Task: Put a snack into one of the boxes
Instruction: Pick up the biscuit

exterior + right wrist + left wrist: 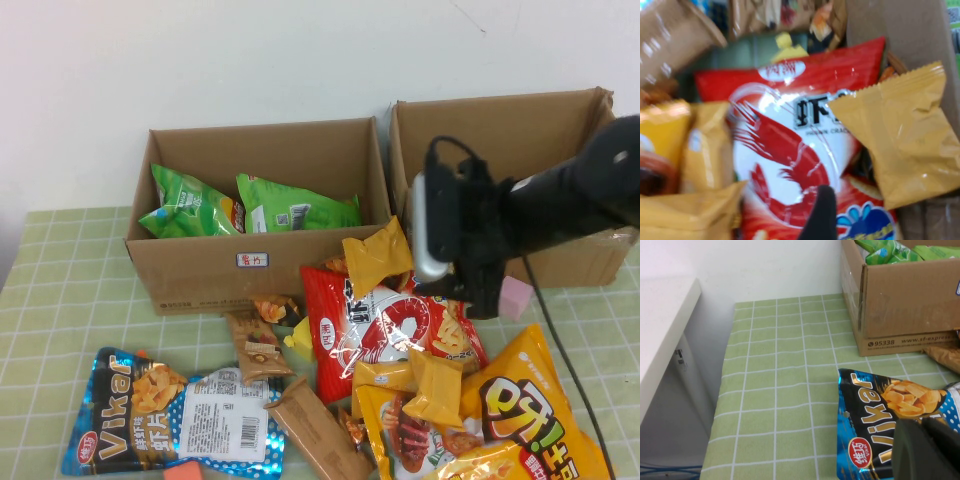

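My right gripper [478,292] hangs open and empty just above the snack pile. Only one dark fingertip [820,216] shows in the right wrist view. It hovers over a red shrimp-cracker bag [385,325] [785,150]. A small yellow packet [376,256] [905,145] lies on that bag's far edge, against the left box [200,268]. The left box holds green bags [295,208]. The right box [505,130] stands behind my right arm. My left gripper [927,450] is held well above the table, short of a blue Viker chip bag [170,415] [880,410], its dark fingers together and holding nothing.
Several more snacks lie in front: an orange bag [520,410], small yellow packets [432,385] and brown wrapped bars [315,430]. A pink block [515,297] sits by the right gripper. Green checked cloth [785,390] lies bare to the left, ending at a drop beside a white shelf [662,330].
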You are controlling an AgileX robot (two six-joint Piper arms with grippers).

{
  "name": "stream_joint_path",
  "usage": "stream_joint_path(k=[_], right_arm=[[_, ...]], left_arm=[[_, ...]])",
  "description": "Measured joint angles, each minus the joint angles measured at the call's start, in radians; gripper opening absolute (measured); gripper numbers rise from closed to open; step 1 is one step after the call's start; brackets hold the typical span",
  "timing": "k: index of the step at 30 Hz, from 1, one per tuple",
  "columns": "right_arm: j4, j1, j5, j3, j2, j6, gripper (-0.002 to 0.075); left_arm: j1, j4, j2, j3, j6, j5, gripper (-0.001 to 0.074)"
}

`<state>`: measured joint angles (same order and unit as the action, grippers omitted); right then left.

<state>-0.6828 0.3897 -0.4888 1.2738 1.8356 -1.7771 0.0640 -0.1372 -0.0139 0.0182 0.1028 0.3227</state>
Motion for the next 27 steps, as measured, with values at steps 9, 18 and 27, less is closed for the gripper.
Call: stream_joint_path(k=[9, 18, 27], right_arm=[[0.131, 0.128, 0.269, 0.0, 0.103, -0.006, 0.0665], [0.122, 0.134, 0.476, 0.0, 0.194, -0.006, 0.0668], [0.048, 0.137, 0.548, 0.002, 0.222, -0.006, 0.0477]], left_arm=[[0.0, 0.0, 0.0, 0.0, -0.002, 0.0, -0.0003], [0.0, 0.0, 0.0, 0.0, -0.002, 0.0, -0.0002], [0.0, 0.0, 0.0, 0.0, 0.001, 0.0, -0.0003]])
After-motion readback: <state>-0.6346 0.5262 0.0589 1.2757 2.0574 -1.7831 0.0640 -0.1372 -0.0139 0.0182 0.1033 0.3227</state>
